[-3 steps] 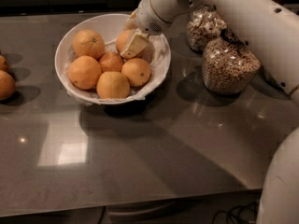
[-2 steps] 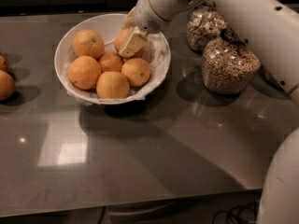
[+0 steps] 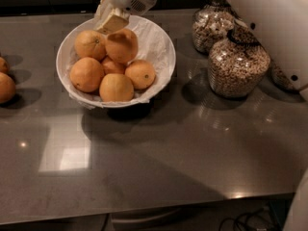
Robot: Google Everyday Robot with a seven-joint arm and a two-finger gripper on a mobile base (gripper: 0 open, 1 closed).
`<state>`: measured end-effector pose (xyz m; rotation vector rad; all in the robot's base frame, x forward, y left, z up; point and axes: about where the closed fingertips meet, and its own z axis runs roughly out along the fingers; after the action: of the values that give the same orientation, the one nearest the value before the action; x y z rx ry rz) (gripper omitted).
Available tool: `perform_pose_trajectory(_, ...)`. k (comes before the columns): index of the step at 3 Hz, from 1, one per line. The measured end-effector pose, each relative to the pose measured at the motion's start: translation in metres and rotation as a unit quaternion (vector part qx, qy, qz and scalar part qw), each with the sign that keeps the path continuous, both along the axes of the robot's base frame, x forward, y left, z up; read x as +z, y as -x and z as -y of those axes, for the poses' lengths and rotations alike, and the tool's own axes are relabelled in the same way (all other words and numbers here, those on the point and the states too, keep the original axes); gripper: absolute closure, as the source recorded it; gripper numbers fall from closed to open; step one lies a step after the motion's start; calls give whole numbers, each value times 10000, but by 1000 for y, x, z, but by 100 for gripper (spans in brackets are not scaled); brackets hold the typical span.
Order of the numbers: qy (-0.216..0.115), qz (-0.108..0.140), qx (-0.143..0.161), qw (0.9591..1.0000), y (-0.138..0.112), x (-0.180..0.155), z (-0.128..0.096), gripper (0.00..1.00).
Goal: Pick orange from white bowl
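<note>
Gripper [image 3: 114,22] now at the back-left rim of the white bowl [image 3: 171,64]. A second ago it sat lower and further right, down among the fruit on the bowl's right side, so it has come up and to the left. Fingers are shut above the orange [image 3: 122,48]; only one cream pad [image 3: 111,20] shows, above the fruit's upper left. The orange was mostly hidden under the gripper before. Now nearly all of it shows, deep orange, lying just under the pad. It overlaps its neighbours and is over the back half of the bowl, within the rim. Five other oranges in the bowl are unchanged: back-left one [image 3: 90,43], left one [image 3: 86,74], front one [image 3: 115,87], right one with a small dark dot [image 3: 140,74], and a small middle one [image 3: 111,65] partly covered by that fruit. More of the crumpled paper liner [image 3: 155,38] is bare on the right where the gripper was. The bowl is in the same spot on the grey table [image 3: 159,158]. Two filled glass jars [image 3: 238,64] [image 3: 211,27] to the right of the bowl have not moved. Two loose oranges [image 3: 6,87] [image 3: 2,64] at the left edge are as before. The white arm [image 3: 269,23] crosses the top right corner.
</note>
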<state>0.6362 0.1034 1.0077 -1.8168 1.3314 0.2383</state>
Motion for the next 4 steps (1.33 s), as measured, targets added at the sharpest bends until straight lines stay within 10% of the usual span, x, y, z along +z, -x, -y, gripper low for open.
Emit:
perform_pose_trajectory(2, 8, 212, 85, 9997, 16, 15, -4, 100)
perform_pose_trajectory(4, 9, 207, 89, 9997, 16, 15, -5, 57)
